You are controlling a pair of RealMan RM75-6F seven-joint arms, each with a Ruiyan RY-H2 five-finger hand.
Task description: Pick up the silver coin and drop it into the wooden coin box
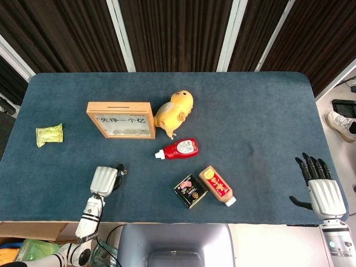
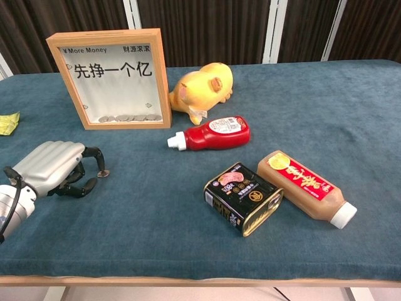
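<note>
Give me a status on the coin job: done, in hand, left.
Done: the left hand is down at the silver coin, a fingertip touching it on the table.
In hand: securing a pinch; the coin is not lifted.
Left: lift it, carry it to the wooden coin box, drop it through the top slot. The right hand is open, far off.

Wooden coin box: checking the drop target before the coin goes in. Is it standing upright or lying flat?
Upright. The wooden coin box stands on its lower edge, coins piled along the bottom behind its window.
</note>
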